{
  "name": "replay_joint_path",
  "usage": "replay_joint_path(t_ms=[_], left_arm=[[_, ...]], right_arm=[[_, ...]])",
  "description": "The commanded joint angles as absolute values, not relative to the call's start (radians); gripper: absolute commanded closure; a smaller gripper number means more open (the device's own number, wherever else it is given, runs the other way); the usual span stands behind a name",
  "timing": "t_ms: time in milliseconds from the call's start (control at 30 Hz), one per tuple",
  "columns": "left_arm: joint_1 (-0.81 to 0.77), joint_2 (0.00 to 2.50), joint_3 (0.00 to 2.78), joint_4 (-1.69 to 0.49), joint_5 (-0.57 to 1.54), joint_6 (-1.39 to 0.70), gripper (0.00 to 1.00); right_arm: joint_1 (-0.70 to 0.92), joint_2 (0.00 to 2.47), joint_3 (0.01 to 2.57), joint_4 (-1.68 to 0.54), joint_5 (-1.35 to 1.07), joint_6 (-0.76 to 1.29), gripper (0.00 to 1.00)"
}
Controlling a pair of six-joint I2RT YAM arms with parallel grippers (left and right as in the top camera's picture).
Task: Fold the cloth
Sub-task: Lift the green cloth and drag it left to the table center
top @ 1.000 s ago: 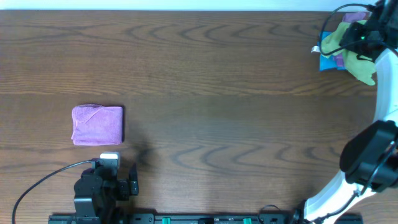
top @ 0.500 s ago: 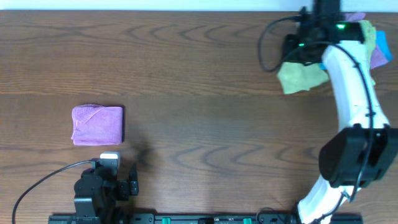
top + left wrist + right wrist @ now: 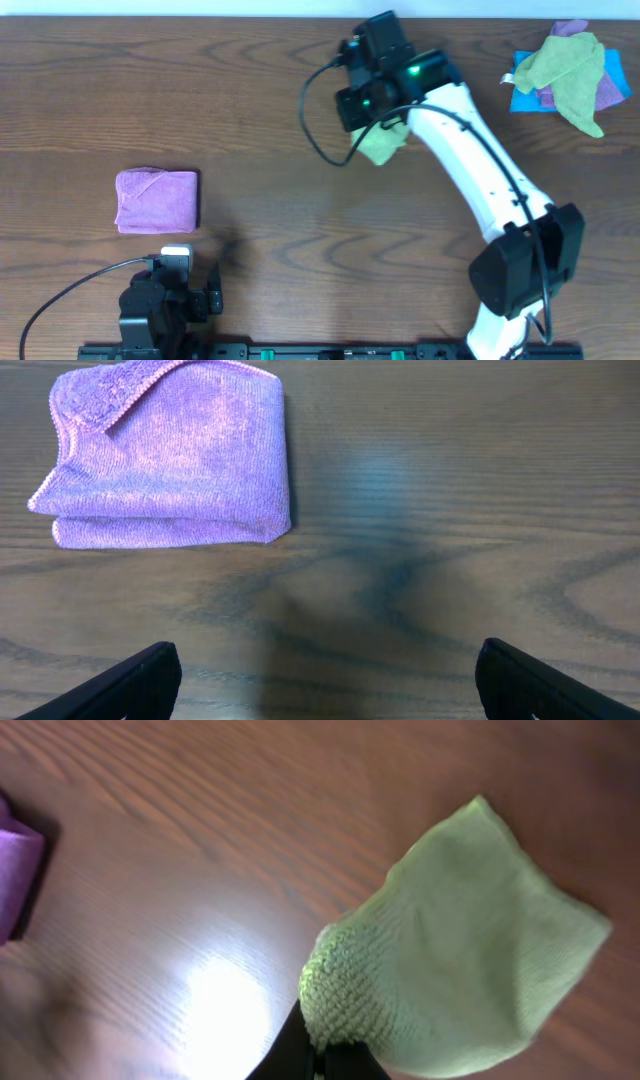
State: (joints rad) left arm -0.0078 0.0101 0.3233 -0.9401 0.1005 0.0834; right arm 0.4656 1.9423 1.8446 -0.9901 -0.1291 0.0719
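cloth [image 3: 383,145] moved left from pile [image 3: 565,68] | right fingers [image 3: 290,1055] pinching it | left fingers [image 3: 140,675] spread

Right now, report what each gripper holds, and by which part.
Right gripper pinches the light lime-green microfibre cloth by a bunched edge; left gripper, open, holds nothing.

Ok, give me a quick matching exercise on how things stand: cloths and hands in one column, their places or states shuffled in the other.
Things
1. light lime-green microfibre cloth
2. folded pink-purple microfibre cloth
3. olive-tinged green cloth
4. left hand

Places or states
A. open, holding nothing
B. in the table's far right corner
C. pinched in the right hand
D. lying on the table's left side

Pairs: 1-C; 2-D; 3-B; 4-A
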Motion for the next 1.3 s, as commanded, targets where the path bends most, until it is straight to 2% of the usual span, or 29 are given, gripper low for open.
replay_joint_path(t_ms=[0, 667, 833, 867, 900, 967, 1033, 1067, 1133, 1200, 1267], left_arm=[[-0.011, 0.004, 0.309, -0.990, 0.097, 0.098, 0.04], [-0.011, 0.004, 0.309, -0.991, 0.097, 0.098, 0.05], [-0.011, 0.004, 0.309, -0.991, 0.097, 0.098, 0.05], [-0.011, 0.004, 0.309, -0.990, 0.097, 0.098, 0.05], [-0.011, 0.004, 0.309, -0.991, 0.097, 0.098, 0.04], [-0.011, 0.004, 0.309, -0.991, 0.097, 0.098, 0.04], [-0.011, 0.004, 0.309, -0.990, 0.097, 0.098, 0.05], [-0.011, 0.004, 0.309, -0.990, 0.097, 0.098, 0.05], [-0.011, 0.004, 0.309, -0.990, 0.097, 0.098, 0.05], [-0.011, 0.004, 0.309, -0.990, 0.097, 0.098, 0.05], [-0.011, 0.004, 0.309, -0.990, 0.097, 0.098, 0.05]], right_arm=[[0.492, 1.934, 1.857, -0.934, -0.054, 0.043, 0.99], [0.474, 2.236, 1.857, -0.395, -0.060, 0.050, 0.99], [0.505, 2.244, 1.857, -0.355, -0.061, 0.078, 0.99], [0.511, 2.244, 1.857, -0.351, -0.061, 0.084, 0.93], [0.517, 2.244, 1.857, -0.346, -0.060, 0.091, 0.81], [0.524, 2.244, 1.857, -0.333, -0.060, 0.093, 0.63], [0.525, 2.244, 1.857, -0.324, -0.055, 0.093, 0.39], [0.525, 2.244, 1.857, -0.323, -0.051, 0.093, 0.33], [0.523, 2.239, 1.857, -0.334, -0.025, 0.094, 0.12], [0.516, 2.223, 1.857, -0.377, 0.014, 0.101, 0.04], [0.506, 2.197, 1.858, -0.430, 0.023, 0.101, 0.02]])
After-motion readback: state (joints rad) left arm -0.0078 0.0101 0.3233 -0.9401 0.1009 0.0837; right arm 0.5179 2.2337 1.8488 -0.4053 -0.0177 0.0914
